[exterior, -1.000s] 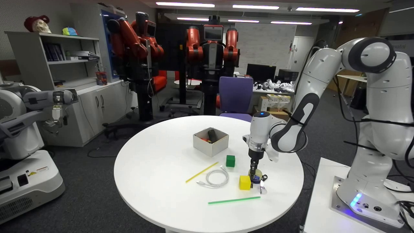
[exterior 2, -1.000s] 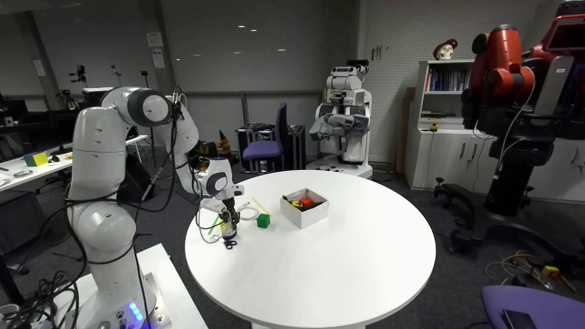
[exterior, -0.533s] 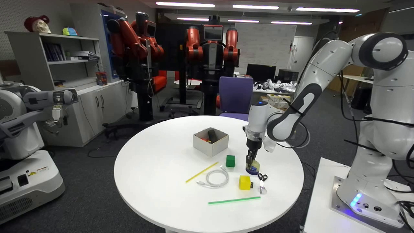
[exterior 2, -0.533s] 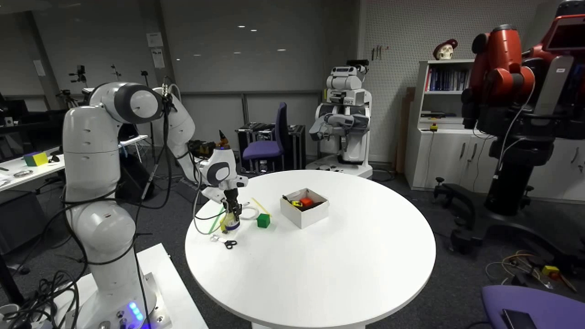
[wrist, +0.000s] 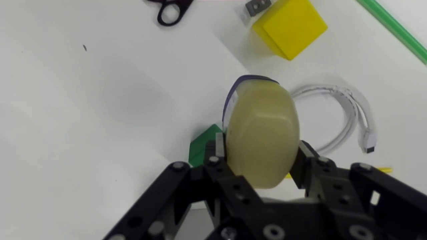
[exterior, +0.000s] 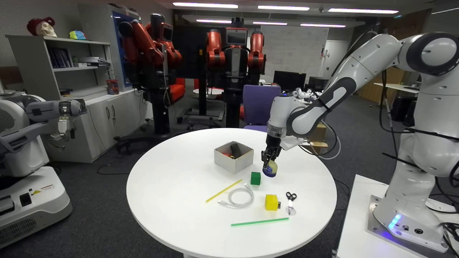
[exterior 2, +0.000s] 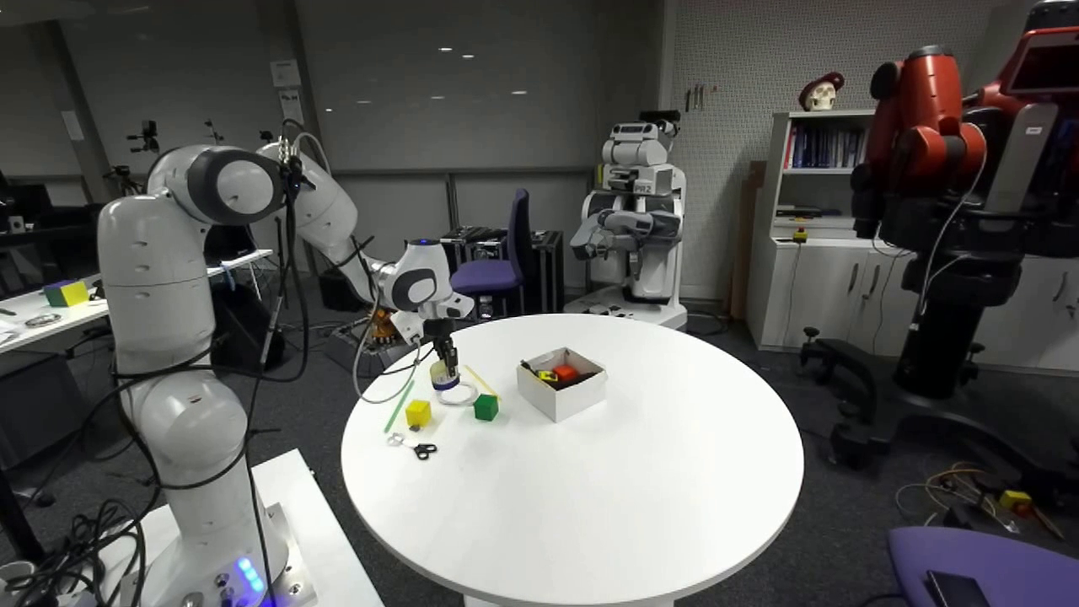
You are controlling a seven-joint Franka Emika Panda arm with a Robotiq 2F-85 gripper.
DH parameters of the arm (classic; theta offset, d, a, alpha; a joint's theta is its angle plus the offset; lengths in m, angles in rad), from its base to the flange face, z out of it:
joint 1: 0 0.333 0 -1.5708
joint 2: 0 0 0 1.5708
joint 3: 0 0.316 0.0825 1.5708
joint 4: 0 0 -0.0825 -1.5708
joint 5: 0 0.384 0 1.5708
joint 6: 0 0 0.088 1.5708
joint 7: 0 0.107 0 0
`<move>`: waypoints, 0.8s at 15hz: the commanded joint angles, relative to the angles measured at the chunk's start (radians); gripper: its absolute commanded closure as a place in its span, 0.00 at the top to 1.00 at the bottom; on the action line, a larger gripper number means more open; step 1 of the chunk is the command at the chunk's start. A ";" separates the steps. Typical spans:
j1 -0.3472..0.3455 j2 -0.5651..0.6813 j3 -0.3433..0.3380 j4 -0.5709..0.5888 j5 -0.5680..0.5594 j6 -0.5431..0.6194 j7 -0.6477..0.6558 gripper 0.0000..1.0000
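Observation:
My gripper (wrist: 262, 148) is shut on a pale yellow container (wrist: 263, 126) with a dark blue lid at its lower end; one pad presses on each side. In both exterior views the container (exterior: 270, 168) hangs tilted above the white table, the gripper (exterior: 269, 157) gripping it from above. Close to it in the wrist view are a green cube (wrist: 203, 145), partly hidden behind a finger, and a coiled white cable (wrist: 348, 125). Farther off lie a yellow cube (wrist: 293, 28), a small dark piece (wrist: 258, 6) beside it, and scissors (wrist: 170, 13), cut off by the frame edge.
An open white box (exterior: 233, 163) with dark, red and yellow things inside stands near the green cube. A yellow stick (exterior: 224, 190) and a green stick (exterior: 259, 221) lie flat on the round table (exterior: 172, 211). Behind the table stands a purple chair (exterior: 261, 105).
The gripper has risen with the container and moved away from the scissors and yellow cube, which are now uncovered in both exterior views. The container is now more tilted. The loose table objects stay put.

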 commanded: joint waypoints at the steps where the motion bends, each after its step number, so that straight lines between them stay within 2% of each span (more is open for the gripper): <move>1: -0.025 0.012 -0.008 0.090 -0.024 -0.021 0.031 0.23; 3: -0.027 0.045 -0.031 0.147 -0.072 -0.014 0.114 0.23; 6: -0.013 0.127 -0.097 0.256 -0.222 0.015 0.310 0.23; 12: 0.070 0.326 -0.251 0.478 -0.523 0.019 0.702 0.23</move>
